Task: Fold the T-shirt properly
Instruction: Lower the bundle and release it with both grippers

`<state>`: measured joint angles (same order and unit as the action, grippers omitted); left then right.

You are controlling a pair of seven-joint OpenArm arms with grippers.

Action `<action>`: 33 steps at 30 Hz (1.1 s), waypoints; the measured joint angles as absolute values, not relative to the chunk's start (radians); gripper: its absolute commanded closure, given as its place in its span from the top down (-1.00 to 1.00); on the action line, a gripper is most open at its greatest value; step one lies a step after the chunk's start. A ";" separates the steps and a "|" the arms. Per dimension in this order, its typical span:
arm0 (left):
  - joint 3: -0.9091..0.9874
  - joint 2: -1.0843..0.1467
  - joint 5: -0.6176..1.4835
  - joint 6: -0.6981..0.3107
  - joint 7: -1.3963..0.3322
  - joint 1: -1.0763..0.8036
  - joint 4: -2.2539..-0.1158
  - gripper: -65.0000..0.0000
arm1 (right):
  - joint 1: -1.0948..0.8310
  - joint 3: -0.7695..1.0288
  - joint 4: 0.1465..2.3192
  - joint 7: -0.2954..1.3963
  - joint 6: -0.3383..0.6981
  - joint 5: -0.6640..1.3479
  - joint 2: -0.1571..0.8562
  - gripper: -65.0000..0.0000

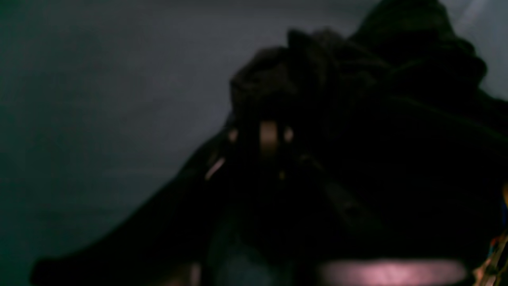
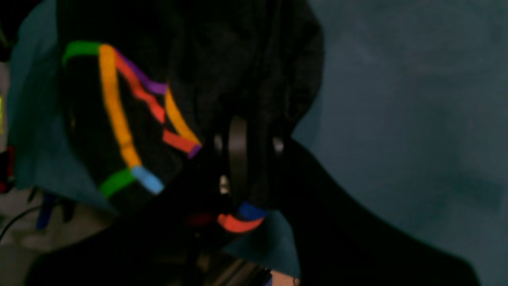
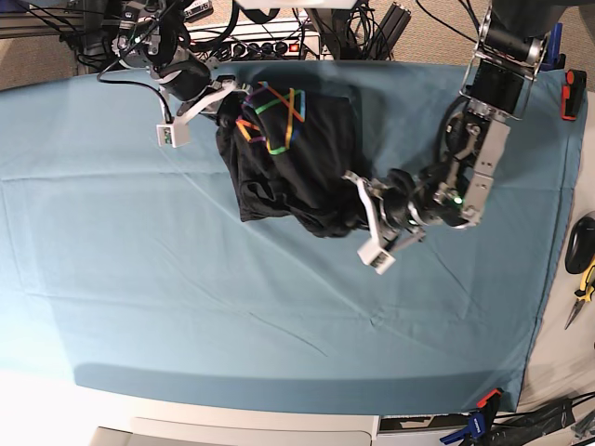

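The black T-shirt (image 3: 297, 163) lies bunched in a heap at the back middle of the teal table cloth (image 3: 186, 279), its rainbow line print (image 3: 270, 116) facing up at the heap's back left. My right gripper (image 3: 229, 95) is shut on the shirt's back-left edge beside the print. Up close, printed fabric (image 2: 119, 119) drapes around a dark finger (image 2: 237, 159). My left gripper (image 3: 359, 193) is shut on the heap's front-right edge. The left wrist view is dark and blurred, with black cloth (image 1: 357, 119) piled over the fingers (image 1: 268, 137).
Cables and a power strip (image 3: 270, 37) crowd the table's back edge. Yellow-handled pliers (image 3: 584, 283) and a dark object (image 3: 580, 243) lie off the cloth's right edge. A clamp (image 3: 483, 401) grips the front right corner.
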<state>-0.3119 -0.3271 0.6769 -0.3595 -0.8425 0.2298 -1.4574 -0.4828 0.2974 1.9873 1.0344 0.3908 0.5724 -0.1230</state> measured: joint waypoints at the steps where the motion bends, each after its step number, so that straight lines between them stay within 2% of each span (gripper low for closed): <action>1: -0.329 -0.327 0.673 -0.357 -0.836 0.230 -1.457 -1.00 | -0.483 0.302 1.987 1.029 0.387 0.571 -0.123 -1.00; 12: -0.353 -0.327 0.664 -0.355 -0.833 0.230 -1.459 -1.00 | -0.482 0.326 1.987 1.012 0.382 0.561 -0.125 -1.00; 14: -0.353 -0.327 0.664 -0.355 -0.833 0.230 -1.459 -1.00 | -0.482 0.326 1.987 1.012 0.410 0.558 -0.125 -0.98; 16: -0.353 -0.327 0.664 -0.355 -0.833 0.230 -1.459 -0.99 | -0.479 0.326 1.987 1.012 0.442 0.550 -0.125 -0.51; 18: -0.353 -0.327 0.649 -0.360 -0.833 0.230 -1.459 -0.56 | -0.479 0.326 1.987 1.012 0.450 0.546 -0.118 -0.07; 19: -0.353 -0.327 0.635 -0.360 -0.833 0.231 -1.459 -0.33 | -0.479 0.327 1.987 1.011 0.455 0.543 -0.112 0.05; 20: -0.353 -0.327 0.623 -0.358 -0.833 0.231 -1.459 -0.14 | -0.480 0.327 1.987 1.006 0.471 0.537 -0.099 0.09; 21: -0.353 -0.328 0.612 -0.357 -0.833 0.230 -1.459 -0.04 | -0.480 0.327 1.987 0.996 0.478 0.525 -0.082 0.08; 26: -0.352 -0.331 0.595 -0.313 -0.833 0.230 -1.460 -0.03 | -0.452 0.344 1.987 0.950 0.467 0.407 -0.003 0.08; 33: -0.282 -0.340 0.564 -0.305 -0.877 0.224 -1.506 -0.03 | -0.278 0.487 1.987 0.938 0.461 0.431 0.011 0.08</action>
<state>-0.2825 -0.3401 0.5640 -0.3050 -0.8772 0.2245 -1.5059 -0.2775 0.4870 1.9869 0.9379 0.4606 0.4313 0.0109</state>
